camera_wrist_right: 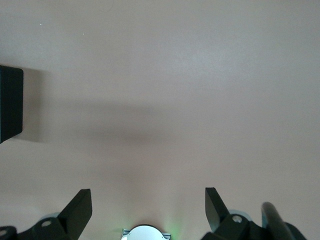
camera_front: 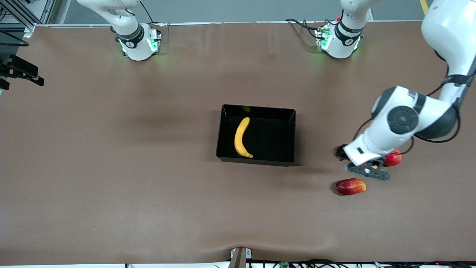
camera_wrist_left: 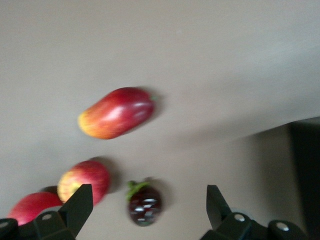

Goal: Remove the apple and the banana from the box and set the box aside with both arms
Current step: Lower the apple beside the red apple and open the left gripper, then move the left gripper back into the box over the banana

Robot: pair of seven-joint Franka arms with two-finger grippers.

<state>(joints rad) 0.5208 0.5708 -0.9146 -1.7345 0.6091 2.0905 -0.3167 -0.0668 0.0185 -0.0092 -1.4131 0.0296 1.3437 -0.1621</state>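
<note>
The black box (camera_front: 290, 136) sits mid-table with the yellow banana (camera_front: 242, 138) lying inside it. My left gripper (camera_front: 367, 170) (camera_wrist_left: 149, 196) hangs open and holds nothing, low over a cluster of fruit toward the left arm's end of the table. The small red apple (camera_wrist_left: 84, 181) with a yellow patch lies just beside one finger (camera_wrist_left: 79, 204). In the front view the apple is hidden under the hand. My right gripper (camera_wrist_right: 147, 202) is open and holds nothing. It waits high over the bare table by its own base (camera_wrist_right: 145, 233), at the left edge of the front view.
A dark glossy fruit (camera_wrist_left: 145, 204) lies directly between the left fingers. An oblong red-yellow mango (camera_front: 350, 186) (camera_wrist_left: 116, 112) lies nearer the front camera than the gripper. Another red fruit (camera_front: 393, 159) (camera_wrist_left: 31, 207) lies beside the apple. My black right gripper juts in at the right arm's end.
</note>
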